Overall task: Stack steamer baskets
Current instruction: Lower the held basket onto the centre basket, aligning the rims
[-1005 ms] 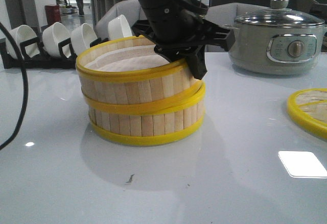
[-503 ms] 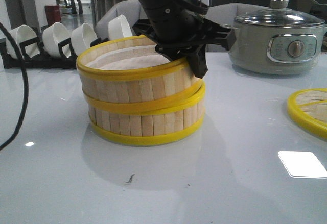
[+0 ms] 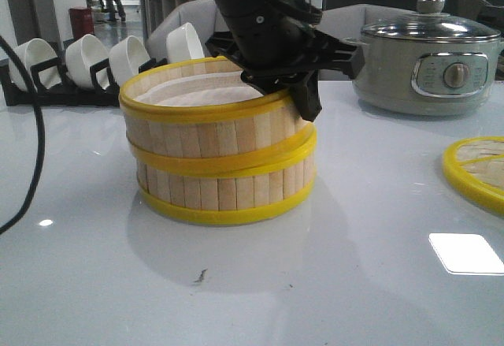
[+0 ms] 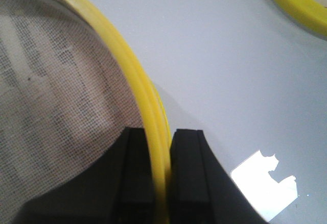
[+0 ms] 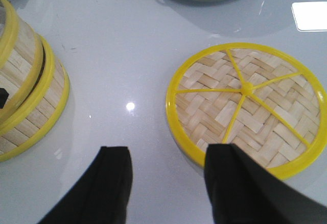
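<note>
Baskets stacked centre-left of front frame: upper steamer basket (image 3: 209,121) sits slightly tilted on lower basket (image 3: 224,192). Left gripper (image 4: 162,183) clamped on upper basket's yellow rim, one finger inside, one outside. Right gripper (image 5: 166,183) spread apart, holding nothing, above table (image 5: 127,55) by woven lid (image 5: 248,106). Electric pot (image 3: 429,58) upper right.

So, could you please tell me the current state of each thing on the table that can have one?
Upper yellow-rimmed bamboo steamer basket: on the lower one, sitting tilted, rim pinched by the left gripper.
Lower yellow-rimmed bamboo basket: flat on the table.
Woven yellow-rimmed lid: flat on the table, off the baskets.
Right gripper: open, empty.
Grey-green electric pot: glass lid on.
</note>
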